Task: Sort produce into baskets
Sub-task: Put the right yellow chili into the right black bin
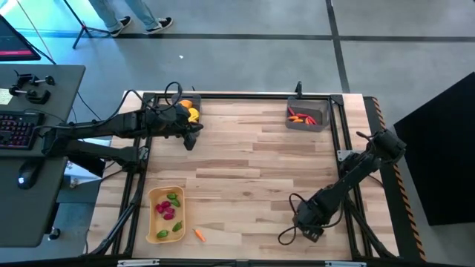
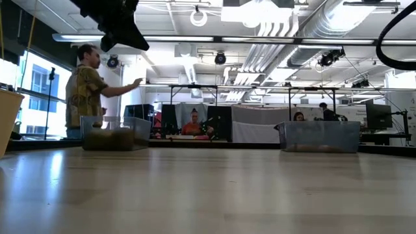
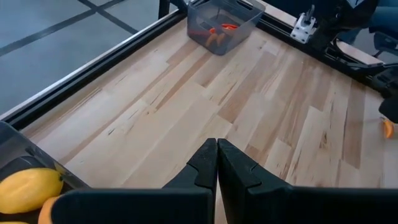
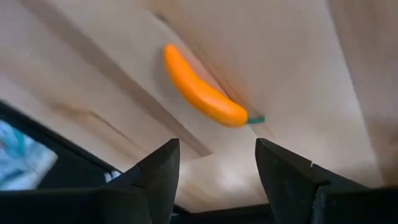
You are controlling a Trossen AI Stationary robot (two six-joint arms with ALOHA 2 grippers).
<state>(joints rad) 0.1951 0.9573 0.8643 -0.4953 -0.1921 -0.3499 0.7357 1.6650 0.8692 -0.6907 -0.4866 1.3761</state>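
Our R gripper (image 4: 214,165), fingers spread w/ nothing between, sits at the table's near-right part. The one loose carrot (image 1: 199,234) lies on bare wood well off toward 9 o'clock from it, just beside the tan tray (image 1: 180,219). In R wrist view an orange pepper's long axis runs diagonal across the gap. L gripper (image 3: 217,163), pressed together and empty, hovers by the yellow-fruit bin (image 1: 194,100), no nearer, we judge.

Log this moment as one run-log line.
left gripper: jaws shut, empty, beside fruit bin | right gripper: jaws open, empty | orange carrot: loose on table beside tan tray
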